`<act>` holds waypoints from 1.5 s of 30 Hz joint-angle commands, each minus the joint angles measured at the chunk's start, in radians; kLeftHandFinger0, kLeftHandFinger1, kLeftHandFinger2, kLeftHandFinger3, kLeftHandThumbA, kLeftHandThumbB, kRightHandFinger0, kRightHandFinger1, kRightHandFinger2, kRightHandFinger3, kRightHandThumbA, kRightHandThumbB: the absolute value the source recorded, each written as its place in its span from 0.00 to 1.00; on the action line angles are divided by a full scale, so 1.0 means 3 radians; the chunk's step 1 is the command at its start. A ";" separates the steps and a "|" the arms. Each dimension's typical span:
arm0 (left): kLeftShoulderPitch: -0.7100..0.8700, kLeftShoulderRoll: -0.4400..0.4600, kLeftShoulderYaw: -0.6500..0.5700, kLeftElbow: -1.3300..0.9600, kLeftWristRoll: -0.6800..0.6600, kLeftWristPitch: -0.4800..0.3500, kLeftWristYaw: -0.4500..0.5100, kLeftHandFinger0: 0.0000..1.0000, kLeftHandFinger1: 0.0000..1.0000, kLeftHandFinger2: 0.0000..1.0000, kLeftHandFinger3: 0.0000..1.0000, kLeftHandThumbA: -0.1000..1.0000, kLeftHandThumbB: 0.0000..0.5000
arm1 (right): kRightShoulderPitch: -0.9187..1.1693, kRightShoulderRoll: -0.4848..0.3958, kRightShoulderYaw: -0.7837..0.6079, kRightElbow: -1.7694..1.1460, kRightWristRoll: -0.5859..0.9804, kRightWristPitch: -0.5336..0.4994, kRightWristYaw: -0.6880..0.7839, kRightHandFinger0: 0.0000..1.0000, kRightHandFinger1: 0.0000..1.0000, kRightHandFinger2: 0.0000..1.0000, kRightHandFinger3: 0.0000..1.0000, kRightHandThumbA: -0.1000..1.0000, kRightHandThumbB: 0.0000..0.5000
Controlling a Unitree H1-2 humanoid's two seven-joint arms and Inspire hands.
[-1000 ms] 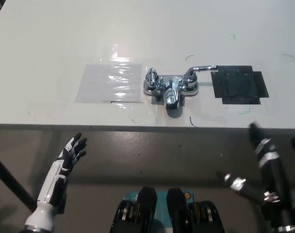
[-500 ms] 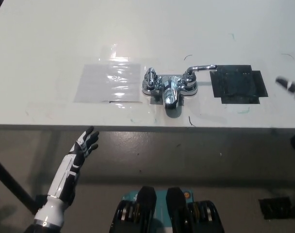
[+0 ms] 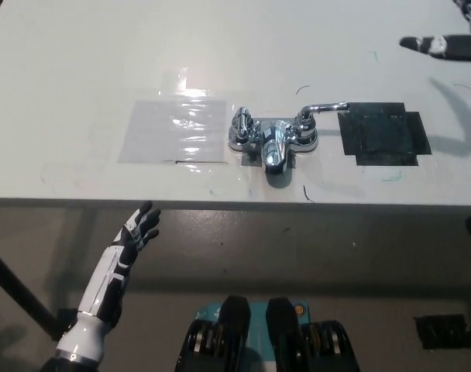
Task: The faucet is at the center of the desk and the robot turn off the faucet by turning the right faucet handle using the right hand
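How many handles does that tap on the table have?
2. The left handle is a short knob near the clear plastic sheet. The right handle is a long lever reaching toward the black patch.

Right hand: it was low at the bottom right, under the desk edge. Then it came up at the right side. Now it is high up at the top right, over the desk, far from the right faucet handle.
Shadow: a new dark shadow lies on the desk under the right hand.
Left hand: it moved up a little and is now closer to the desk edge, fingers spread.
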 commanded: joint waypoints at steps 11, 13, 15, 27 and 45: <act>-0.0083 0.0008 -0.0021 -0.0079 0.0026 -0.0136 -0.0061 1.00 1.00 1.00 1.00 1.00 0.53 | -0.1105 0.0186 0.0179 0.1849 -0.0166 -0.0180 0.0522 1.00 1.00 1.00 1.00 1.00 0.63; -0.0080 0.0010 -0.0017 -0.0075 0.0020 -0.0148 -0.0061 1.00 1.00 1.00 1.00 0.99 0.53 | -0.1135 0.0216 0.0212 0.1935 -0.0202 -0.0188 0.0494 1.00 1.00 1.00 1.00 1.00 0.66; -0.0087 0.0014 -0.0008 -0.0080 0.0016 -0.0130 -0.0057 1.00 1.00 1.00 1.00 0.99 0.54 | -0.1180 0.0272 0.0248 0.2034 -0.0249 -0.0163 0.0445 1.00 1.00 1.00 1.00 1.00 0.72; -0.0034 0.0000 -0.0023 -0.0102 0.0049 -0.0132 -0.0041 1.00 1.00 1.00 1.00 0.98 0.57 | -0.1124 0.0506 0.0166 0.2164 -0.0205 -0.0091 0.0441 1.00 1.00 1.00 1.00 1.00 0.79; -0.0027 -0.0012 -0.0041 -0.0061 0.0123 -0.0165 -0.0034 1.00 1.00 1.00 1.00 0.99 0.55 | -0.0942 0.0615 0.0199 0.2234 -0.0312 -0.0022 0.0415 1.00 1.00 1.00 1.00 1.00 0.82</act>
